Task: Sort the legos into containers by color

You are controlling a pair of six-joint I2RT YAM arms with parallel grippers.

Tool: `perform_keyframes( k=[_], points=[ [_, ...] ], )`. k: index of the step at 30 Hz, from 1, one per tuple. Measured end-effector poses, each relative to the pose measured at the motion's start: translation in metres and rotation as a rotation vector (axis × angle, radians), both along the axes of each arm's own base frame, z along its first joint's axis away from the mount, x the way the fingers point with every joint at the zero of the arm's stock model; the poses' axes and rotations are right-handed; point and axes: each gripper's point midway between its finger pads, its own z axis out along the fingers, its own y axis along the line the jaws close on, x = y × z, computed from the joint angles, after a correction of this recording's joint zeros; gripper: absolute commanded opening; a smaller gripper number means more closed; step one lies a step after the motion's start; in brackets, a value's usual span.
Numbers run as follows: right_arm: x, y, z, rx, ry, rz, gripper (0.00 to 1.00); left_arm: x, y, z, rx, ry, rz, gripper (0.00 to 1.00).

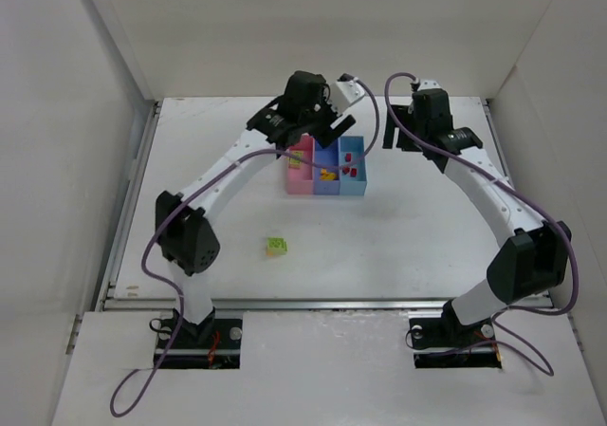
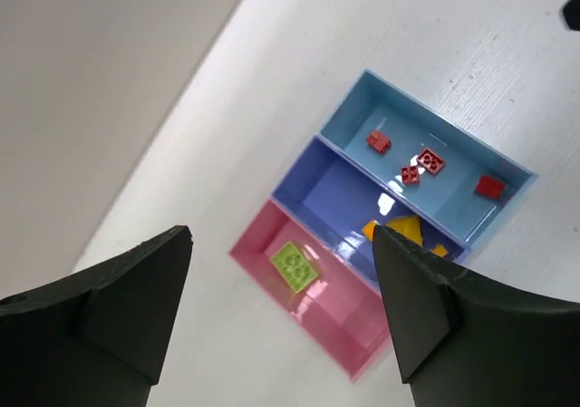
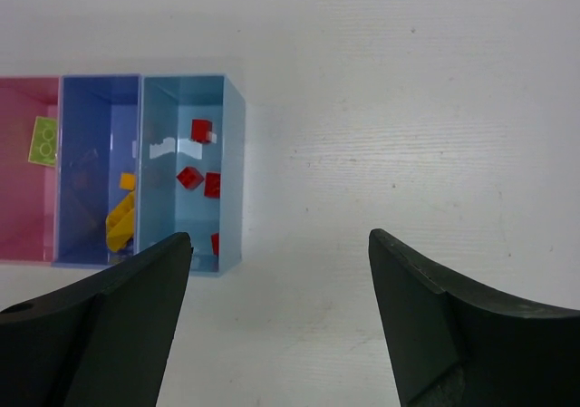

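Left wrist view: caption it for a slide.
Open left gripper; below, green lego in pink bin, yellow legos in blue bin, red legos in light-blue bin.

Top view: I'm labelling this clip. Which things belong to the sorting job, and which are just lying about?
Job:
- pink bin, blue bin, light blue bin
- red legos, yellow legos, binned green lego
- loose green lego on the table

Just there:
- purple cables
- white walls
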Motion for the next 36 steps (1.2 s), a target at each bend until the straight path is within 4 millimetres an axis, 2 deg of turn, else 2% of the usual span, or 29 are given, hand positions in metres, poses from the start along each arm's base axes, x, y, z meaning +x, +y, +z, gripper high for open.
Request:
perform_keyframes(
  k=[2, 3, 4, 6, 8, 10, 14, 16, 18, 21, 25, 26, 29, 30, 31, 33, 36],
  points=[
    [-0.005, 0.001, -0.004, 0.007, 0.010, 0.013, 0.84, -0.022, 0.015, 0.021, 0.024, -0.026, -0.032, 0.91],
    [-0.008, 0.001, -0.006, 0.008, 0.016, 0.017, 0.84, -0.037, 0.025, 0.027, 0.047, -0.043, -0.061, 1.00],
    [-0.012, 0.002, -0.009, 0.010, 0.023, 0.023, 0.84, -0.055, 0.037, 0.031, 0.081, -0.055, -0.098, 1.00],
    [-0.017, 0.004, -0.010, 0.008, 0.027, 0.030, 0.84, -0.096, 0.063, 0.022, 0.160, -0.041, -0.174, 1.00],
    [-0.022, 0.012, -0.009, 0.005, 0.021, 0.049, 0.84, -0.135, 0.086, -0.003, 0.258, 0.005, -0.271, 1.00],
    [-0.028, 0.025, -0.006, 0.001, 0.013, 0.085, 0.84, -0.169, 0.101, -0.043, 0.364, 0.089, -0.378, 1.00],
    [-0.039, 0.053, -0.005, -0.008, 0.009, 0.157, 0.84, -0.222, 0.119, -0.134, 0.556, 0.328, -0.549, 1.00],
    [-0.045, 0.063, -0.008, -0.018, 0.017, 0.182, 0.85, -0.240, 0.124, -0.166, 0.624, 0.432, -0.595, 1.00],
    [-0.051, 0.069, -0.012, -0.029, 0.022, 0.198, 0.85, -0.247, 0.123, -0.183, 0.654, 0.490, -0.617, 1.00],
    [-0.060, 0.072, -0.019, -0.042, 0.038, 0.208, 0.85, -0.245, 0.118, -0.194, 0.649, 0.518, -0.603, 1.00],
    [-0.069, 0.066, -0.019, -0.049, 0.037, 0.195, 0.85, -0.240, 0.114, -0.200, 0.641, 0.520, -0.578, 0.89],
    [-0.071, 0.064, -0.018, -0.048, 0.032, 0.188, 0.85, -0.238, 0.114, -0.202, 0.642, 0.515, -0.573, 0.80],
    [-0.075, 0.058, -0.009, -0.046, 0.009, 0.170, 0.87, -0.240, 0.119, -0.208, 0.659, 0.518, -0.567, 0.69],
    [-0.076, 0.057, -0.006, -0.044, 0.001, 0.167, 0.87, -0.241, 0.121, -0.210, 0.666, 0.526, -0.567, 0.61],
    [-0.076, 0.056, -0.003, -0.043, -0.007, 0.164, 0.88, -0.243, 0.123, -0.213, 0.672, 0.533, -0.567, 0.58],
    [-0.077, 0.055, 0.000, -0.040, -0.016, 0.158, 0.88, -0.246, 0.128, -0.216, 0.686, 0.544, -0.564, 0.54],
    [-0.077, 0.054, 0.000, -0.042, -0.016, 0.154, 0.88, -0.245, 0.131, -0.219, 0.701, 0.546, -0.551, 0.54]
  ],
)
